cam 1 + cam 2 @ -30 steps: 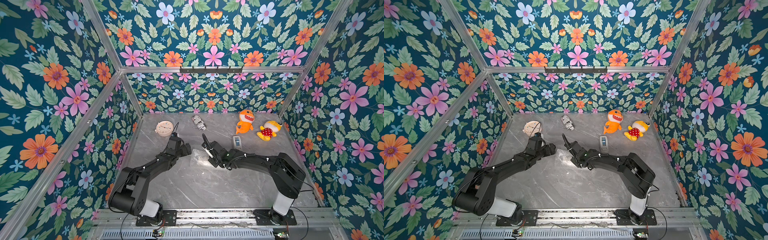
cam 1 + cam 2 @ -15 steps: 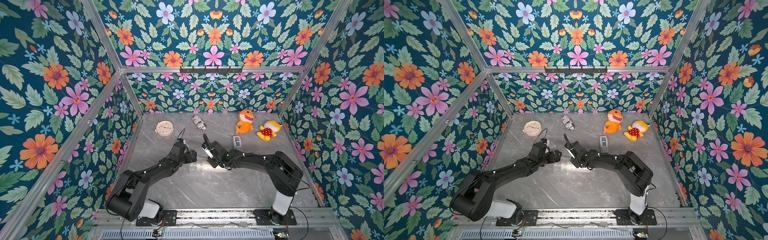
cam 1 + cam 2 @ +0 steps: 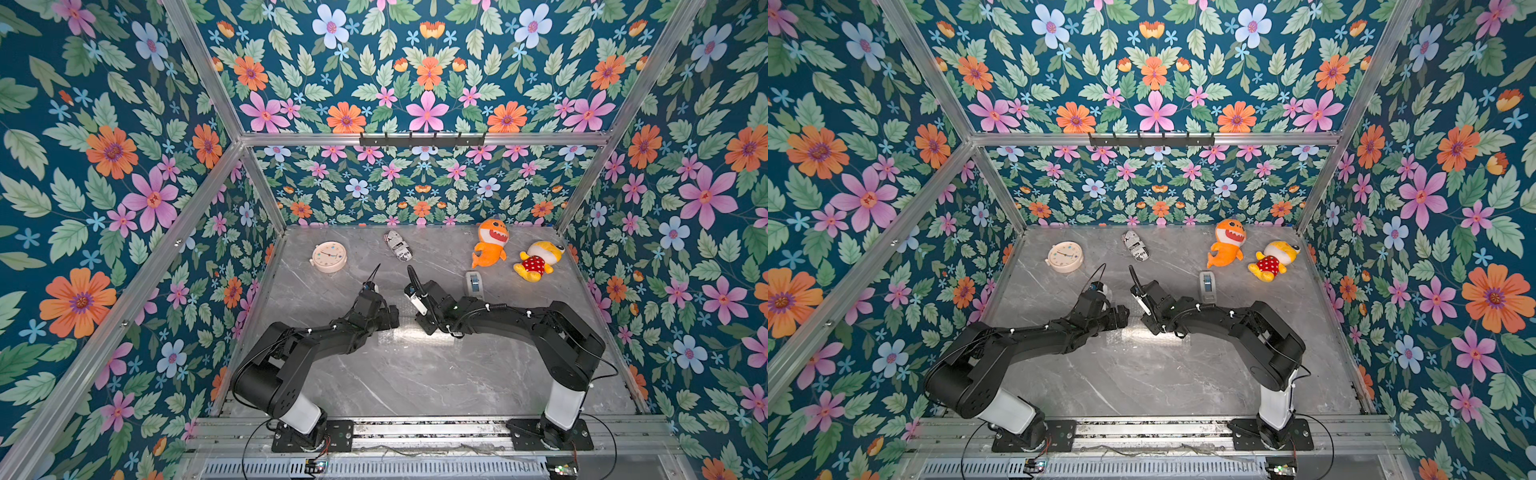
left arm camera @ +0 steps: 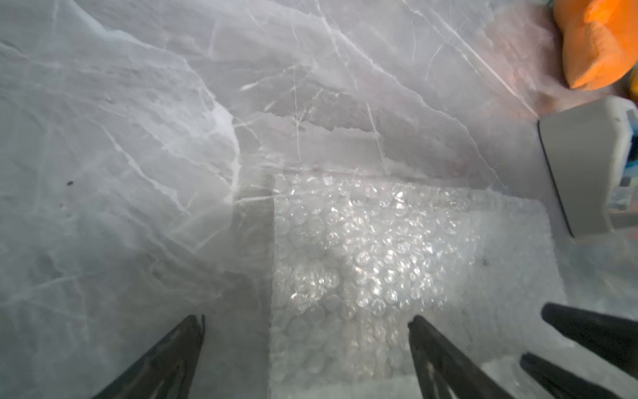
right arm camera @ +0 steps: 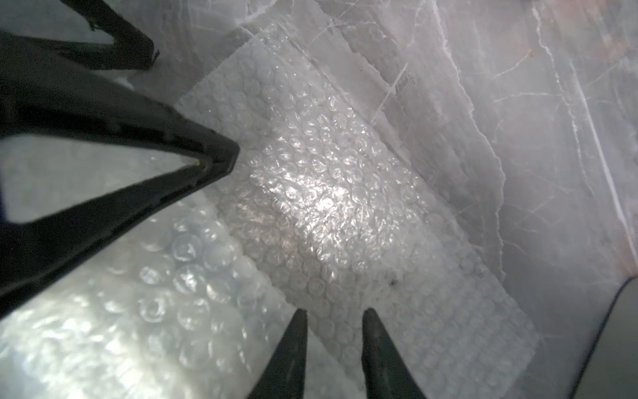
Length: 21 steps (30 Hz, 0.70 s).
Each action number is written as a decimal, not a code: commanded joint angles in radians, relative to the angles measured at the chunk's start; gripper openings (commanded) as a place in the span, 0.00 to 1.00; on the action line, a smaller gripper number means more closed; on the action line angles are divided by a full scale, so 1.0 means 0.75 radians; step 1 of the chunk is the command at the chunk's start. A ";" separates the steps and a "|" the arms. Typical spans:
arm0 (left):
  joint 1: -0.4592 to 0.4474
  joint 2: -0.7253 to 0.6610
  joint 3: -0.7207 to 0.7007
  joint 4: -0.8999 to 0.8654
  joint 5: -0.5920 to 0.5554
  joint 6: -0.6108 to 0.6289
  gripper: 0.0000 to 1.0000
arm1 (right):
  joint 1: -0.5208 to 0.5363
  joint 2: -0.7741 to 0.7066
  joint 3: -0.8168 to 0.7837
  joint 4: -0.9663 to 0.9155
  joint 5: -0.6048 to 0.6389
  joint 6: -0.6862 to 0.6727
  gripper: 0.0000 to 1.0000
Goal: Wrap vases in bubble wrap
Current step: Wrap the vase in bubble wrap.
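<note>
Bubble wrap (image 3: 409, 332) lies at the centre of the table (image 3: 395, 386), between the two grippers, in both top views. The left gripper (image 4: 305, 319) sits at the wrap's 9 o'clock, jaws wide. One finger is over bare marble and the other over bubbles, straddling the sheet's edge. The right gripper (image 5: 335, 311) sits at the wrap's 3 o'clock, jaws narrow, tips apart, with flat sheet showing through the gap. In the right wrist view the wrap bulges, rounded, just beside those tips. Whether the vase is under that bulge I cannot tell. A clock (image 3: 328, 257) rests at the table's 11 o'clock, and an orange plush (image 3: 490, 245) and a yellow plush (image 3: 538, 259) rest at 1 o'clock.
</note>
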 commanded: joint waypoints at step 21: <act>0.000 0.087 0.039 -0.175 0.001 -0.064 0.94 | 0.161 -0.373 -0.055 -0.355 -0.133 -0.093 0.59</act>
